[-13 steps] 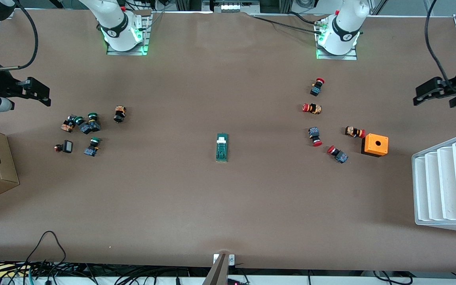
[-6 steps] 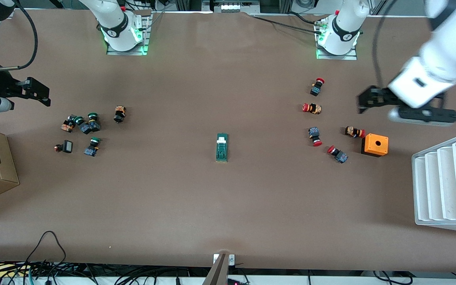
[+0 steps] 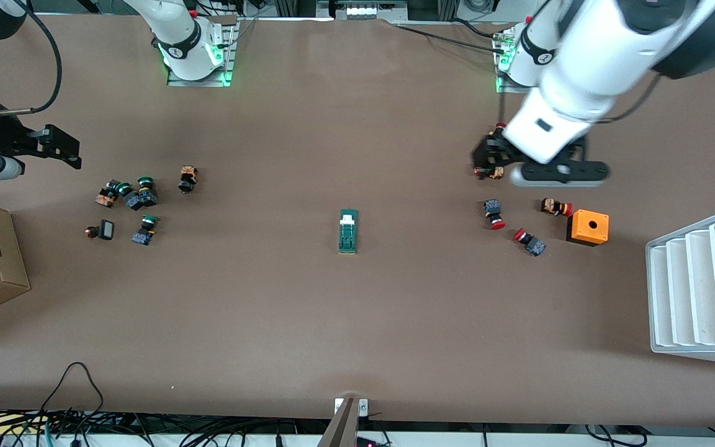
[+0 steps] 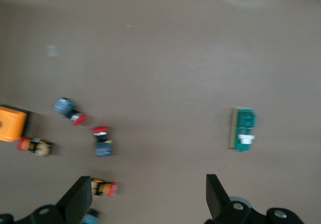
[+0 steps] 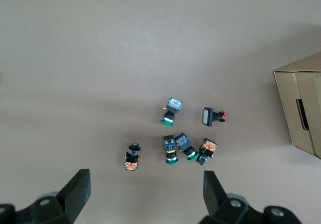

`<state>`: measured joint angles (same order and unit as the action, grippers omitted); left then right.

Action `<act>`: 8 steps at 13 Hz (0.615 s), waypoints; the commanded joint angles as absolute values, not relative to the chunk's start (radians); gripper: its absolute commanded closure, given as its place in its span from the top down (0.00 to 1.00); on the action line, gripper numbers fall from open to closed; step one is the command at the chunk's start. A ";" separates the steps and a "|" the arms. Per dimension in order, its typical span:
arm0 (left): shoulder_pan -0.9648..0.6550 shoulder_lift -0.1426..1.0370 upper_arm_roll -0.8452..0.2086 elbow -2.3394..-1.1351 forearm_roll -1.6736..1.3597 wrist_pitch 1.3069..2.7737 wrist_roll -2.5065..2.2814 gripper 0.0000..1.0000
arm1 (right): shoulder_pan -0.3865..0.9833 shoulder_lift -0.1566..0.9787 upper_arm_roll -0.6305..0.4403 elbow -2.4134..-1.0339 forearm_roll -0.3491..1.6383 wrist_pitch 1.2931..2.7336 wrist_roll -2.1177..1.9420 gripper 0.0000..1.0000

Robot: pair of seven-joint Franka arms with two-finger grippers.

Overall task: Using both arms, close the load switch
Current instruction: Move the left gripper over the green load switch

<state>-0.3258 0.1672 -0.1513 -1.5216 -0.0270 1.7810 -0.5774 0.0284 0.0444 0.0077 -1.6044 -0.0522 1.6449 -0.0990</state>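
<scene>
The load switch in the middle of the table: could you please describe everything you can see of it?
The load switch is a small, narrow dark-green block, plastic by its look, with a white tab at the end toward the robots' bases. It lies flat on the brown table, alone near its middle, long axis pointing toward the front camera. No gripper touches it.

Robotics lab, bolted arm bases (image 3: 195,59), brown-covered table (image 3: 357,323), cable tangle (image 3: 53,422)

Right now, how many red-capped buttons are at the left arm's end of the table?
5. Three lie uncovered near the orange box: button one, two, three. Buttons four and five sit partly hidden under the left tool.
</scene>
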 commanded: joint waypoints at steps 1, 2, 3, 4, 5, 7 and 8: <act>-0.385 0.193 -0.204 -1.528 0.010 1.862 -0.777 1.00 | 0.021 0.054 0.006 -1.578 -0.061 1.634 -0.101 0.99; -0.390 0.208 -0.259 -1.529 0.059 1.900 -0.861 1.00 | 0.018 0.054 0.005 -1.578 -0.061 1.634 -0.101 0.99; -0.394 0.236 -0.311 -1.529 0.119 1.939 -0.947 1.00 | 0.018 0.054 0.005 -1.578 -0.063 1.634 -0.101 0.99; -0.402 0.261 -0.352 -1.532 0.188 1.966 -1.035 1.00 | 0.018 0.054 0.006 -1.578 -0.064 1.635 -0.101 0.99; -0.409 0.291 -0.401 -1.537 0.271 2.003 -1.128 1.00 | 0.018 0.054 0.006 -1.578 -0.066 1.635 -0.101 0.99; -0.416 0.363 -0.500 -1.539 0.447 2.045 -1.312 1.00 | 0.018 0.054 0.006 -1.578 -0.064 1.638 -0.101 0.99; -0.417 0.405 -0.546 -1.542 0.556 2.055 -1.412 1.00 | 0.017 0.054 0.006 -1.578 -0.066 1.637 -0.103 0.99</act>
<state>-0.4161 0.3360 -0.4788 -1.5493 0.4053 2.0272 -1.2657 0.0259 0.0444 -0.0007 -1.6018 -0.0522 1.6450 -0.0990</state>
